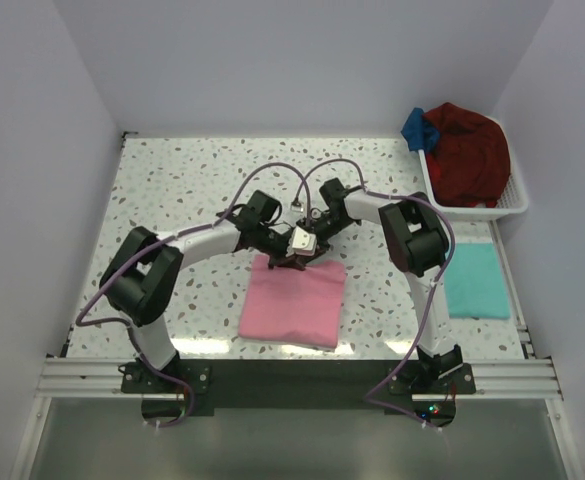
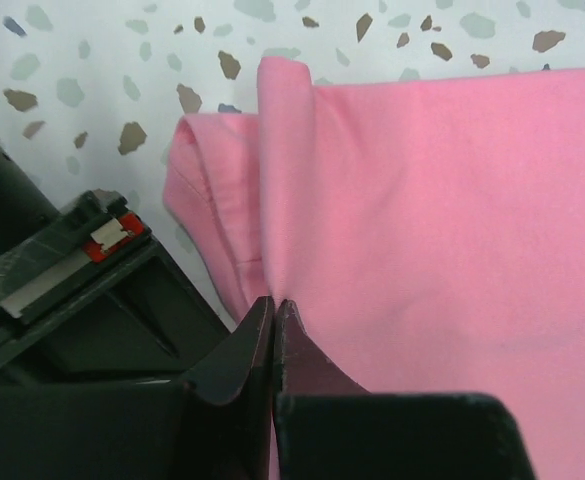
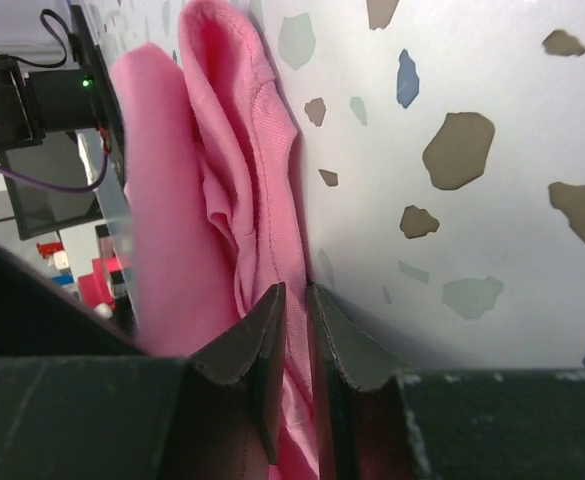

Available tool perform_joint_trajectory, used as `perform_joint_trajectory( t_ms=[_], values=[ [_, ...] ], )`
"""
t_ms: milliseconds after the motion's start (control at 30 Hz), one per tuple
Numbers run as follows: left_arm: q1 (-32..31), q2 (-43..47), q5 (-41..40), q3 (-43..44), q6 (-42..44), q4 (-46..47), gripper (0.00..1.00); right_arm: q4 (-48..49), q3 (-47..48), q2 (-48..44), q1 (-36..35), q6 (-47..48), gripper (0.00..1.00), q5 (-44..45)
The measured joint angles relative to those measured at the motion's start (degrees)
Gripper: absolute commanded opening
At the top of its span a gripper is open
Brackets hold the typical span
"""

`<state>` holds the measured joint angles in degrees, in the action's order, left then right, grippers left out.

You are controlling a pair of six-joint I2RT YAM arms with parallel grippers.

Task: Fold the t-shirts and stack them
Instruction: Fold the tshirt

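A pink t-shirt [image 1: 294, 300] lies folded into a rectangle in the middle of the table. Both grippers meet at its far edge. My left gripper [image 2: 273, 302] is shut, its tips pinching a ridge of the pink t-shirt [image 2: 422, 220] near a folded corner. My right gripper [image 3: 295, 290] is shut on a bunched, hemmed edge of the pink t-shirt [image 3: 252, 170], with cloth showing between its fingers just above the tabletop. In the top view the left gripper [image 1: 286, 260] and right gripper [image 1: 308, 256] sit side by side. A teal t-shirt [image 1: 477, 281] lies folded flat at the right.
A white basket [image 1: 517, 200] stands at the back right, holding a dark red garment [image 1: 467, 150] and a blue one [image 1: 417, 128]. The speckled tabletop [image 1: 192, 190] runs to white walls at the left, back and right. The arm bases stand along the near rail.
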<state>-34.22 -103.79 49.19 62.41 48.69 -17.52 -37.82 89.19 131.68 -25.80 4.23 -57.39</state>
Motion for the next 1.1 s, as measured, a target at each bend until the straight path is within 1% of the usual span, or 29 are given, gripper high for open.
perform_joint_trajectory(
  t_ms=[200, 567, 1100],
  values=[
    [-0.15, 4.39, -1.09, -1.01, 0.33, 0.55, 0.00, 0.02, -0.72, 0.11, 0.00, 0.79, 0.20, -1.33],
    [-0.31, 5.53, -4.63, -2.08, 1.16, 2.43, 0.00, -0.55, -0.83, 1.16, 0.24, 2.01, 0.20, -4.13],
    [-0.31, 6.99, -8.13, -2.21, 3.43, 8.07, 0.00, -1.05, -0.83, 1.46, 0.31, 3.34, 0.21, -5.07]
  ],
)
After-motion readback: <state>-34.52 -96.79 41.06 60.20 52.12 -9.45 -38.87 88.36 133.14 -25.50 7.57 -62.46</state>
